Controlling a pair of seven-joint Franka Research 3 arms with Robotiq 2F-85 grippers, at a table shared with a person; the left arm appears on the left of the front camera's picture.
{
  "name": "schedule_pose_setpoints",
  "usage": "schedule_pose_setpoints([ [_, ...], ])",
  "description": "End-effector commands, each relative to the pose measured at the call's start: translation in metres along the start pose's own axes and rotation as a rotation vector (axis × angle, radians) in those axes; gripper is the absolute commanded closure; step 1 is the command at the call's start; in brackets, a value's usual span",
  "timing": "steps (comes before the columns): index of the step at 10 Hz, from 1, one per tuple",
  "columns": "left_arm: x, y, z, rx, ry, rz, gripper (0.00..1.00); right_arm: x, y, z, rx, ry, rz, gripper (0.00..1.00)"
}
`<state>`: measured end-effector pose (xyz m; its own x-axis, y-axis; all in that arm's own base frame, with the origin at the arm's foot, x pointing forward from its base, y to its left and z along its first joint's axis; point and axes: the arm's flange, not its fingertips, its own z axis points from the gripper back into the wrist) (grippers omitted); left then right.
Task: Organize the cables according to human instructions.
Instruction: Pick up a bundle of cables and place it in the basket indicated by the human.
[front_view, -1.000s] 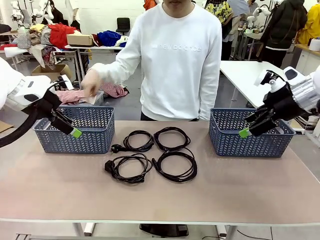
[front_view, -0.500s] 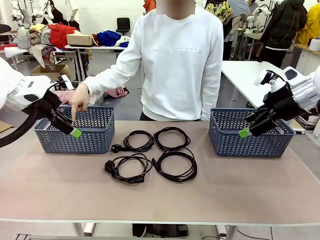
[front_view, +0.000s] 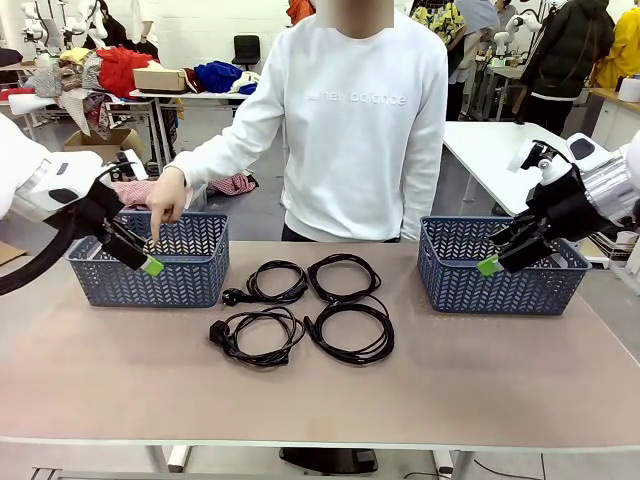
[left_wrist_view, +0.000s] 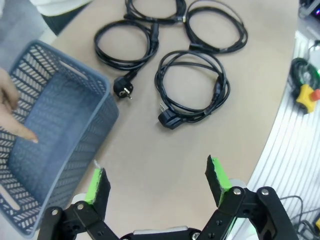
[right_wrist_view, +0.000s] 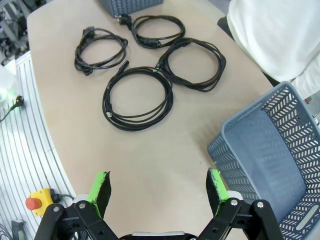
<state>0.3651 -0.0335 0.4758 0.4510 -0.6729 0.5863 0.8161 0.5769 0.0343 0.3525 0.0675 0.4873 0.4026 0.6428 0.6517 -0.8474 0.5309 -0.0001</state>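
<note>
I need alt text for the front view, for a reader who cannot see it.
A person's hand points into the left basket; four coiled black cables lie on the table between it and the right basket. The left gripper and right gripper hover open and empty.

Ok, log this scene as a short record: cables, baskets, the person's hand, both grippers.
cables: four black coils, on the table between the baskets
left basket: no cables inside
right basket: no cables inside
person's hand: index finger pointing down into the left basket
left gripper: open, holding nothing, by the left basket
right gripper: open, holding nothing, by the right basket
cables sorted: none yet
</note>
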Motion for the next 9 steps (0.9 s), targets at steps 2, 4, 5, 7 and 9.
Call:
schedule_pose_setpoints([
  [2, 0.028, -0.007, -0.016, -0.065, 0.116, -0.224, 0.0, -0.002, -0.004, -0.001, 0.016, -0.016, 0.02, 0.0],
  [4, 0.053, -0.02, -0.039, -0.172, 0.209, -0.439, 0.0, -0.002, -0.004, -0.001, 0.016, -0.016, 0.02, 0.0],
  [5, 0.064, -0.028, -0.051, -0.218, 0.247, -0.534, 0.0, -0.002, -0.004, -0.001, 0.016, -0.016, 0.02, 0.0],
  [7, 0.077, -0.044, -0.074, -0.277, 0.316, -0.679, 0.0, -0.002, -0.004, -0.001, 0.016, -0.016, 0.02, 0.0],
  [9, 0.076, -0.057, -0.095, -0.337, 0.364, -0.792, 0.0, -0.002, -0.004, -0.001, 0.016, -0.016, 0.02, 0.0],
])
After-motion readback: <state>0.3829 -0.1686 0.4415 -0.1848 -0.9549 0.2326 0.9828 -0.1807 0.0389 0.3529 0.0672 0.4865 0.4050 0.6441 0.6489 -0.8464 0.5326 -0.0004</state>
